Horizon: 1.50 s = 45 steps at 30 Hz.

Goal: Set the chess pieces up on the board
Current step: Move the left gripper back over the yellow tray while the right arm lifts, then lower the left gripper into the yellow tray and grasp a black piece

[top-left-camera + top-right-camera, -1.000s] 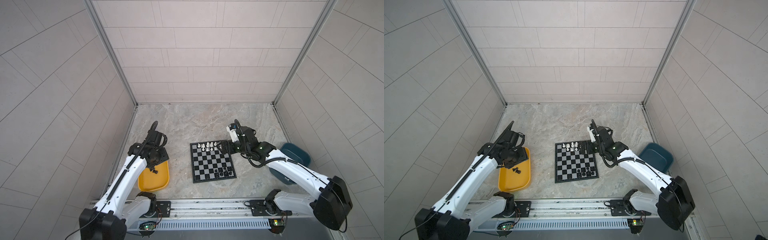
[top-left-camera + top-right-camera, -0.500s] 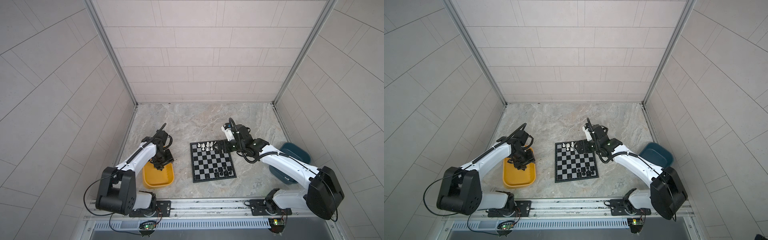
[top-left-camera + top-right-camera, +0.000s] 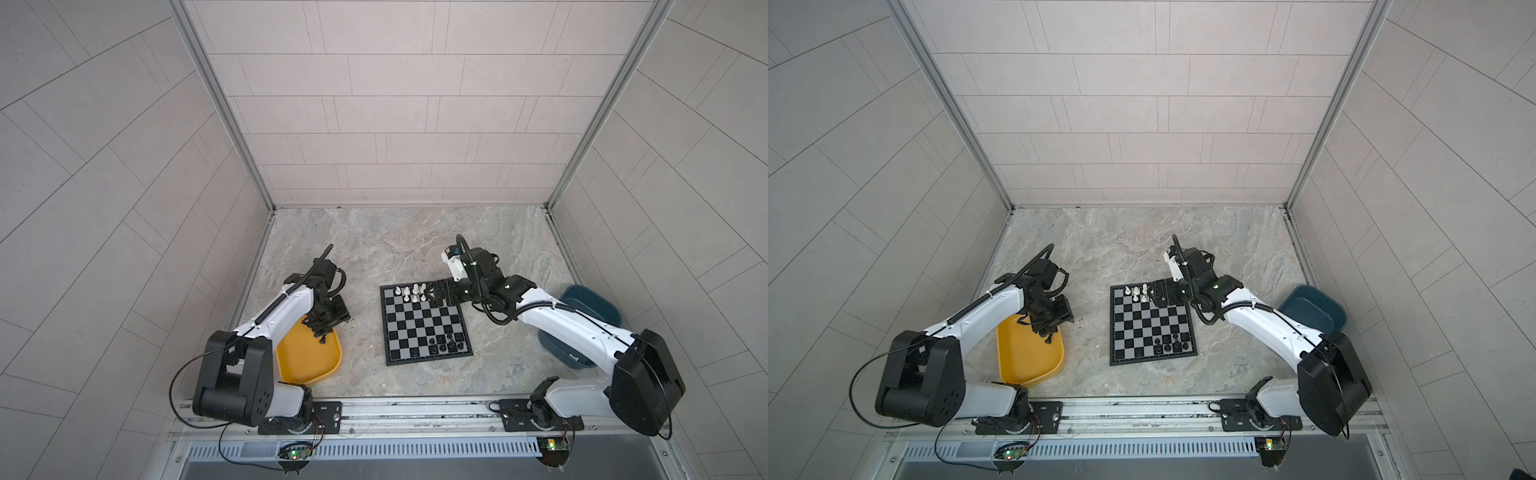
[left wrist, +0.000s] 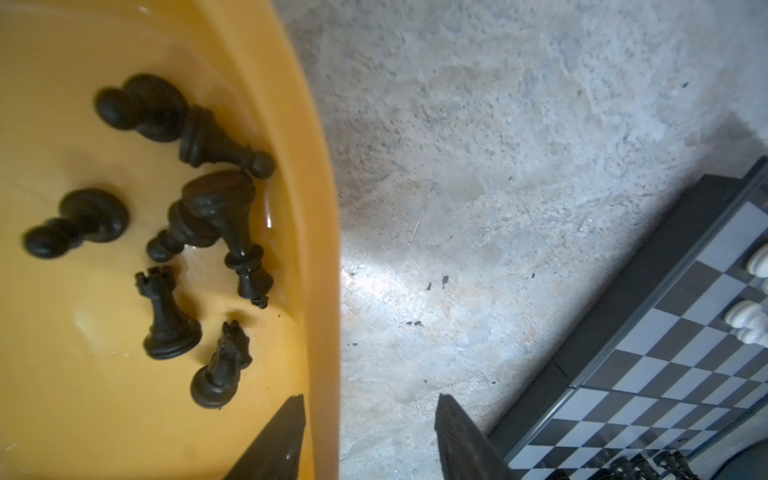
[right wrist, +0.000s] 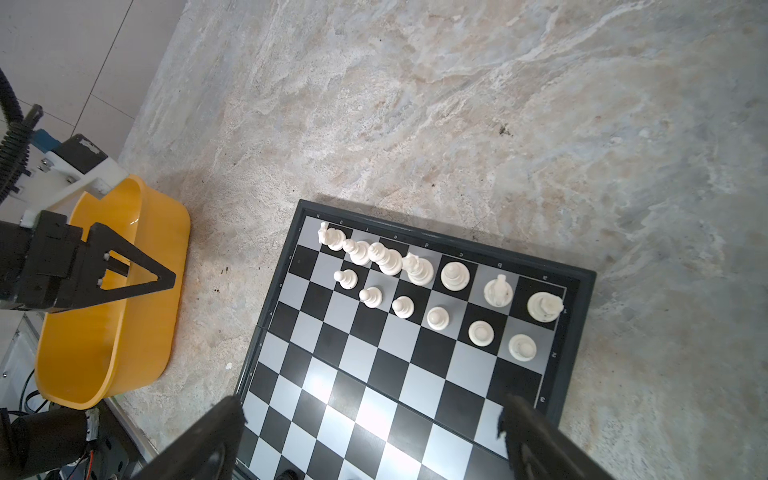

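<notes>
**Marble tabletop: both sets partly placed**

Grey marble is seen under the board, which is laid flat mid-table. Along the board's two far rows, white chess pieces are lined up; a few black chess pieces are stood near its near right corner. More black chessmen are seen lying in the yellow tray, left of the board. The left gripper is held spread over the tray's board-side rim, nothing clasped. The right gripper is held wide apart above the board, empty too.
</notes>
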### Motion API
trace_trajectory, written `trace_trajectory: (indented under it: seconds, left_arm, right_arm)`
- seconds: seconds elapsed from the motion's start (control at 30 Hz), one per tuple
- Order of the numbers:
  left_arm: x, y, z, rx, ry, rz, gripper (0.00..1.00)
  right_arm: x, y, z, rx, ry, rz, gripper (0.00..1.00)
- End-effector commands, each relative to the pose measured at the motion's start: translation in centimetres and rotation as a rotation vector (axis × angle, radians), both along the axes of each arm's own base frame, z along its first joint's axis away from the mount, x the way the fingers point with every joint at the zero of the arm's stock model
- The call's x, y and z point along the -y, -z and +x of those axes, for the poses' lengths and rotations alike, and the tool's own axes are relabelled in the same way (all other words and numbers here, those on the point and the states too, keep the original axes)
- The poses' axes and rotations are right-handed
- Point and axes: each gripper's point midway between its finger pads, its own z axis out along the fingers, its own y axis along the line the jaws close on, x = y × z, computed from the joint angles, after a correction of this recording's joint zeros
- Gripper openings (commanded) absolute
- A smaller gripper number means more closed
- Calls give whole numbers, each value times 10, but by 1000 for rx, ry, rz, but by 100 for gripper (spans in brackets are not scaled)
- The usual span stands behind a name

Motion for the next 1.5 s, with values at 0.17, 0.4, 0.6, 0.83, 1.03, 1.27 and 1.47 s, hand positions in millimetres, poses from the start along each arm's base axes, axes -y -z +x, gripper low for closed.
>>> trace_trajectory:
  seconds: [0.17,0.4,0.6,0.83,1.03,1.27,1.47]
  left_arm:
    - [-53,-54,8,80,-88,233,57]
    - [-62,-27,-7,9,-203,157,43]
    - [-44,-4,-4,-22,-179,70,42]
    - [-23,16,0,-39,-146,8,42]
    - [7,21,11,-22,-87,-46,42]
    - [49,16,27,18,27,-74,42]
    - [43,-13,38,78,86,39,43]
  right_arm:
    - [-3,-14,2,15,-1,30,98]
    - [-1,-18,-2,27,-4,36,97]
    - [1,-21,-5,35,-4,41,97]
    - [7,-25,-7,43,9,41,98]
    - [15,-27,-7,43,31,37,98]
    - [31,-31,-6,59,69,12,98]
    - [35,-37,2,102,104,3,99]
